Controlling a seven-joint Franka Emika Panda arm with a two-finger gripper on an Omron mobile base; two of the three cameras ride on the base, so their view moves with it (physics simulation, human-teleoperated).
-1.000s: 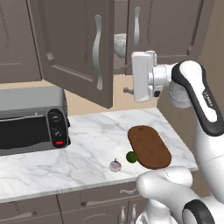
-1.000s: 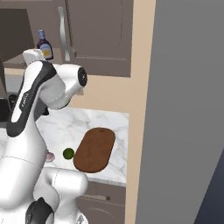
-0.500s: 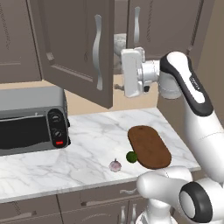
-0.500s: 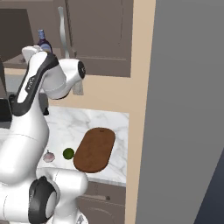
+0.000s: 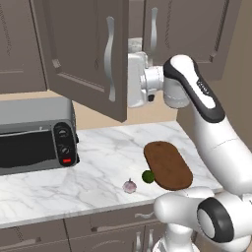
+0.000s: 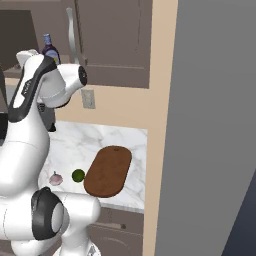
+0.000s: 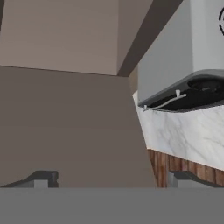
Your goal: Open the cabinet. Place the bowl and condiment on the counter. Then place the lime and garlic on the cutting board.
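Observation:
The cabinet (image 5: pixel 81 44) has its left door swung out over the counter (image 5: pixel 98 157). My gripper (image 5: pixel 132 78) is at cabinet height, right behind that door's free edge. In the hand view my gripper (image 7: pixel 113 181) is open, with nothing between the fingertips (image 7: pixel 41 179), and it faces a plain brown cabinet panel. The condiment (image 6: pixel 50 49), a dark bottle with a blue cap, stands on the cabinet shelf just beyond my arm. The oval cutting board (image 5: pixel 167 165) lies on the counter at the right, the lime (image 5: pixel 147 176) touches its left edge, and the garlic (image 5: pixel 129 186) lies a little further left. The bowl is hidden.
A silver toaster oven (image 5: pixel 34 135) stands on the counter at the left. A tall grey panel (image 6: pixel 210 125) walls off the counter's right end. Low drawers (image 5: pixel 98 226) run under the counter's front edge.
My arm has swung left and the hand has travelled from the right of the open door up to its edge. The jaws have stayed open. Nothing on the counter has moved.

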